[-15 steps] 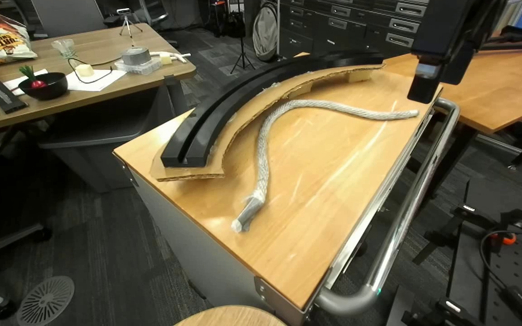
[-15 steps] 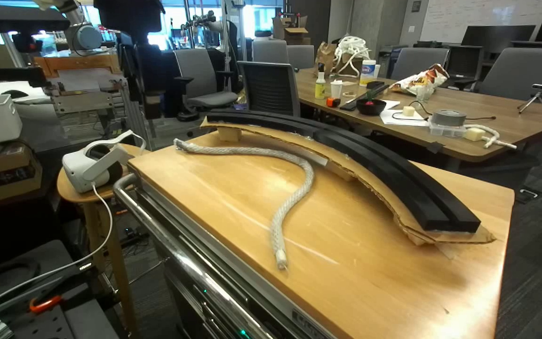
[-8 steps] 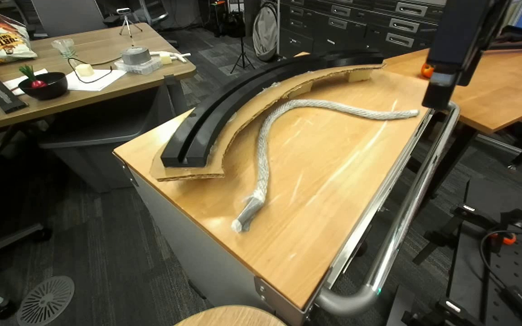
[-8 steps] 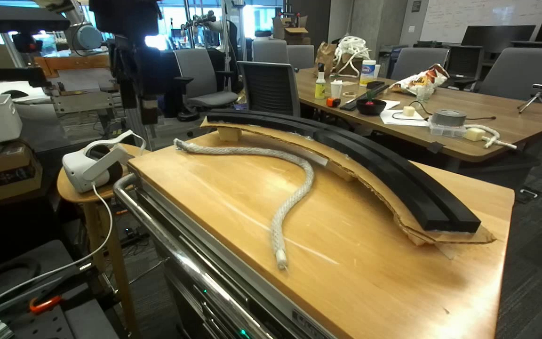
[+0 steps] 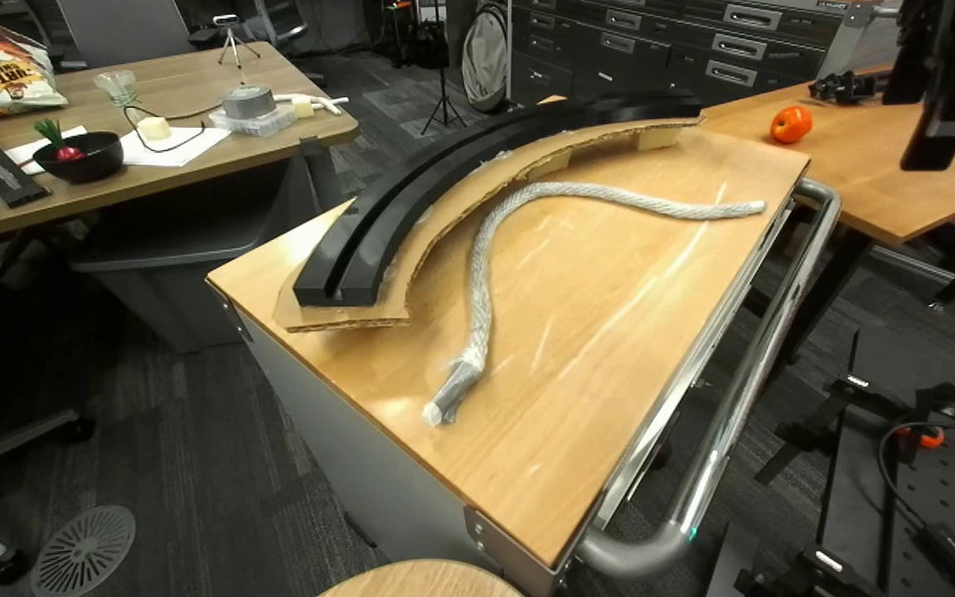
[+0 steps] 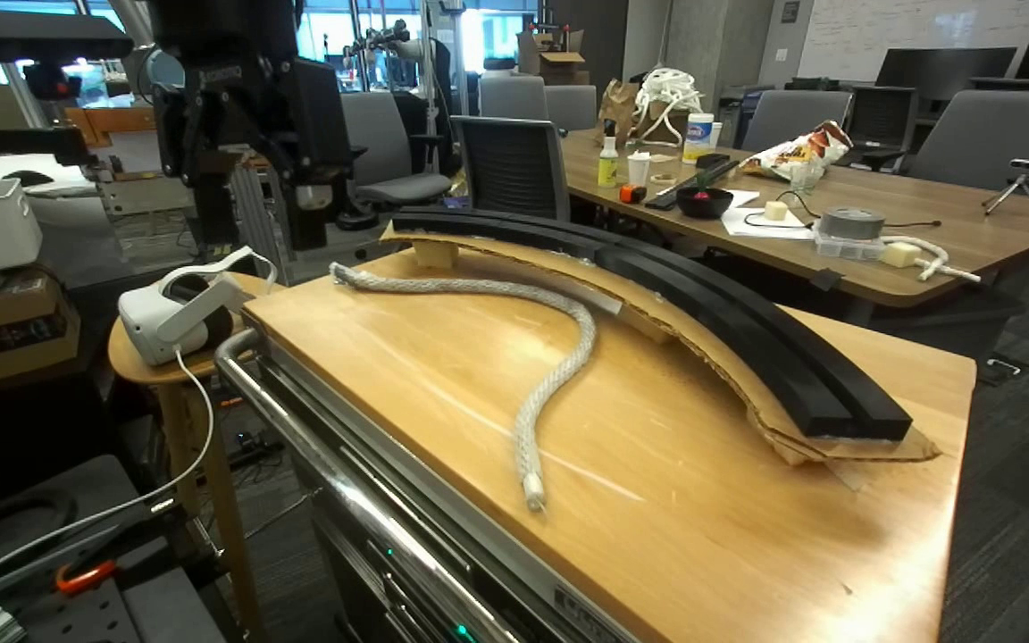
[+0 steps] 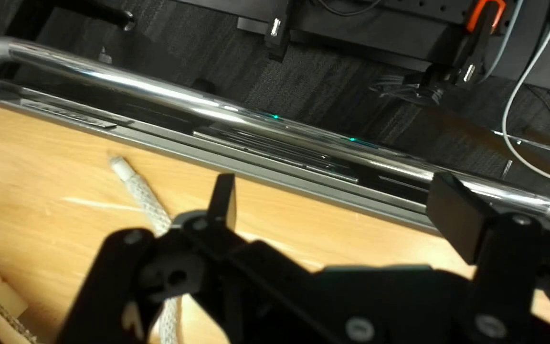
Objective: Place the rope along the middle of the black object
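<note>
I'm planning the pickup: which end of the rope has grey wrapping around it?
The rope end farther from the metal handle, wrapped in grey; the other end, close to that handle, is whitish instead.

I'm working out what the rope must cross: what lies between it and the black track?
Going from the track: the cardboard it sits on, then a strip of wooden tabletop reaching to the rope. Both exterior views show this.

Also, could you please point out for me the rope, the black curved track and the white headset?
Rope [image 6: 585,332], in an exterior view: on its bend.
Black curved track [image 5: 469,157], in an exterior view: its upper surface, near mid-length.
White headset [image 6: 157,321], in an exterior view: its white body.
</note>
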You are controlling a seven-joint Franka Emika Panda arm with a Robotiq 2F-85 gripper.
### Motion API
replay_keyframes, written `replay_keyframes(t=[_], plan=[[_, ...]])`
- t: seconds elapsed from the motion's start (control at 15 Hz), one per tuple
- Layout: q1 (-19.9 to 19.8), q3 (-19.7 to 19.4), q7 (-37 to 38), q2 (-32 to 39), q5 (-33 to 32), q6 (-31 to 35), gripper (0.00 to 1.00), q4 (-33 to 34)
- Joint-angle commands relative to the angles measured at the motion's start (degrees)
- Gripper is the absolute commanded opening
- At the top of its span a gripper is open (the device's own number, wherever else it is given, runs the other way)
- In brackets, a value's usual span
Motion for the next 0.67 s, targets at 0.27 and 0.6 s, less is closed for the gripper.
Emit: replay_keyframes(t=[0.27,0.6], plan=[[2.83,0.04,-6.92,0.96,-1.78,-0.90,1.00,0.19],[7.69,1.18,-16.59,-0.55,-2.55,-4.82,1.00,2.99]])
